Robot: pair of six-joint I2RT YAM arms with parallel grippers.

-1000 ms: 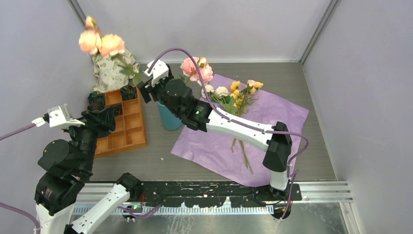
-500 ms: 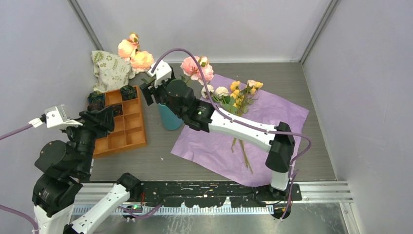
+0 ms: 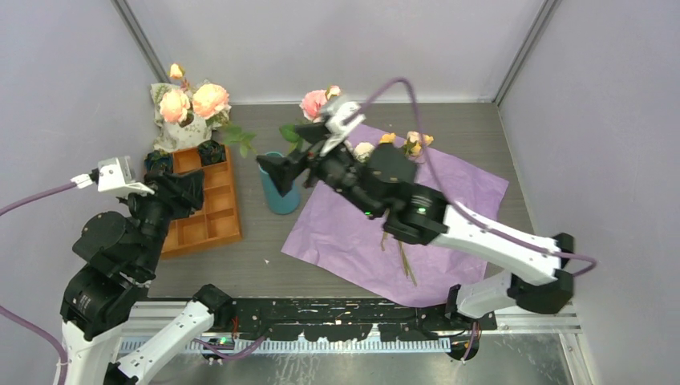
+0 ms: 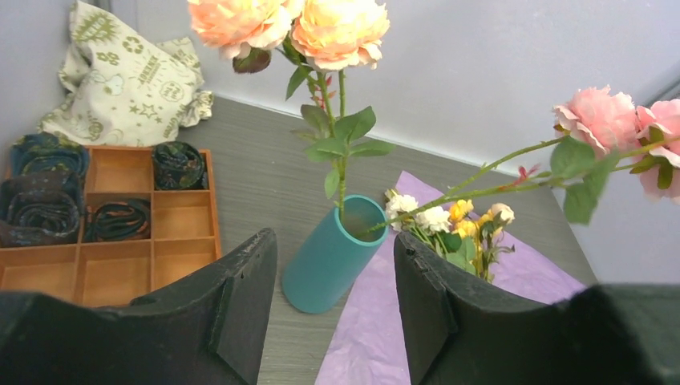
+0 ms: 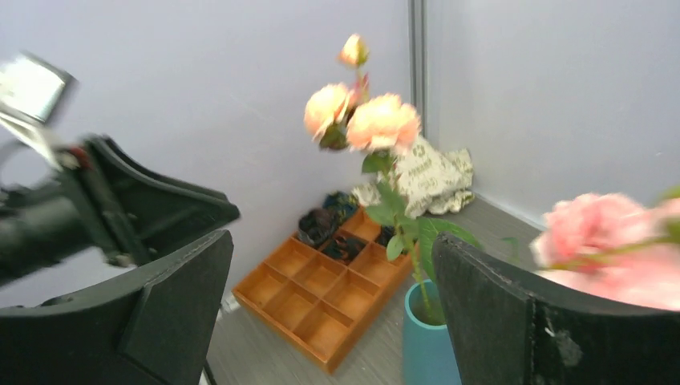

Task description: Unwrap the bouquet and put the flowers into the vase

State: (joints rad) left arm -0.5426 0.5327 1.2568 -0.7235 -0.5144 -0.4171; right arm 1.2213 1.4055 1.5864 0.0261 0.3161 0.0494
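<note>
A: Where do the unplaced flowers (image 3: 413,143) lie?
B: On the lilac paper (image 3: 473,188), behind the right claw (image 3: 273,172), back along its own arm, with the stems running toward the bases.
A: And that claw?
B: Spread wide, empty, well above the vase (image 3: 279,200) and back from it. The left claw (image 3: 188,186), half open and empty, sits farther off.

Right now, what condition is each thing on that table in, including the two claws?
Vase, upright, holding two stems.
Peach roses, standing in the vase.
Pink roses, stem in the vase, leaning far sideways.
Cream and yellow roses, lying on the paper.
Purple paper, unwrapped, spread flat.
Tray, a few compartments filled, the rest empty.
Cloth bag, slumped in the corner.
Left gripper, open, empty.
Right gripper, open, empty.
</note>
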